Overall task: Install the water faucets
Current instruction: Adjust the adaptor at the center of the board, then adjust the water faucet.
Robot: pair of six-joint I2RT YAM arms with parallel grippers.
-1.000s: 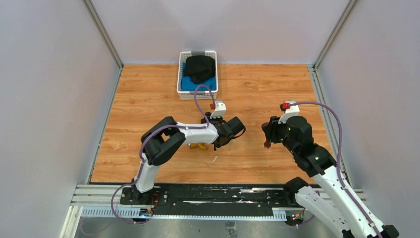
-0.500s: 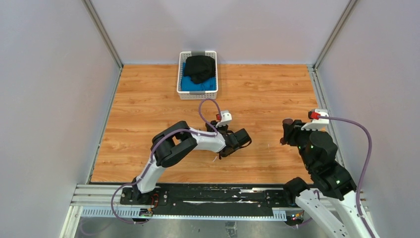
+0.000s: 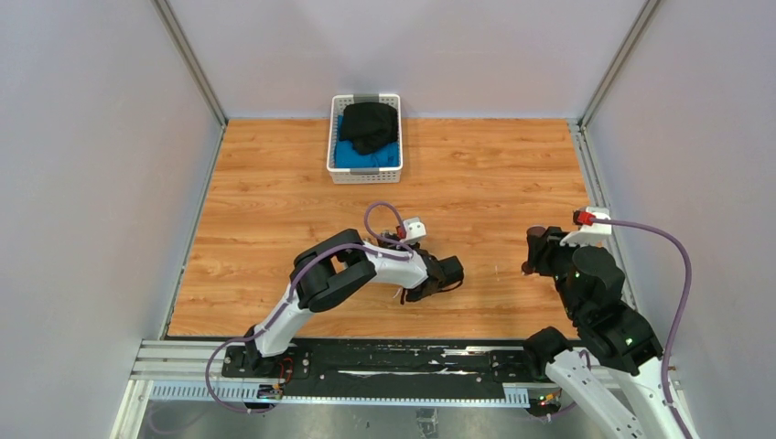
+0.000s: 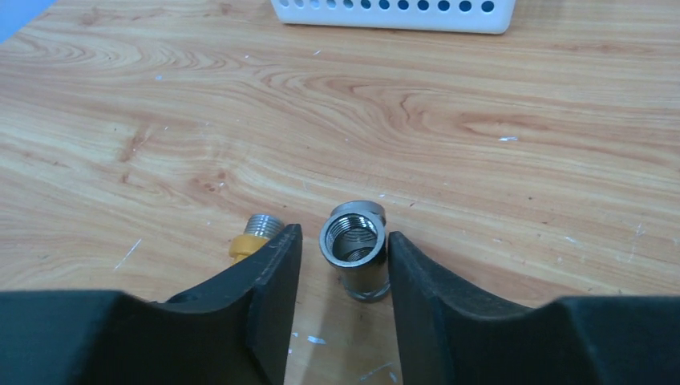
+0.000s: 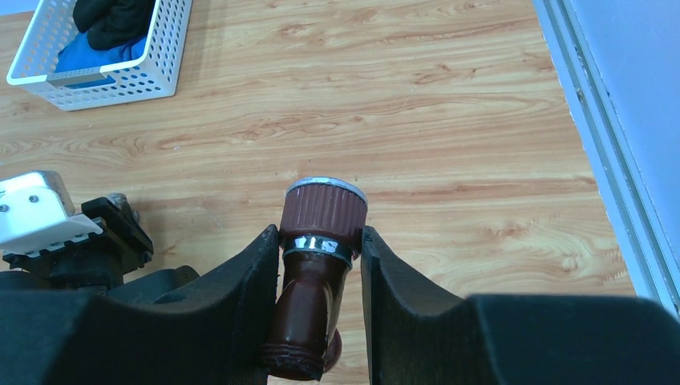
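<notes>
Filling white basket [image 3: 364,175]: black cloth [image 3: 369,125], blue cloth [image 3: 351,154].

Left gripper [image 4: 342,237] sits low with jaws slightly parted; right gripper [image 5: 319,234] clamps the brown faucet [image 5: 324,207].

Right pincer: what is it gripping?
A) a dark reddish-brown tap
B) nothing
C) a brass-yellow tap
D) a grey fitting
A: the right wrist view shows the right pincer shut on the dark reddish-brown tap, with one finger pressed against each side of it.
</notes>
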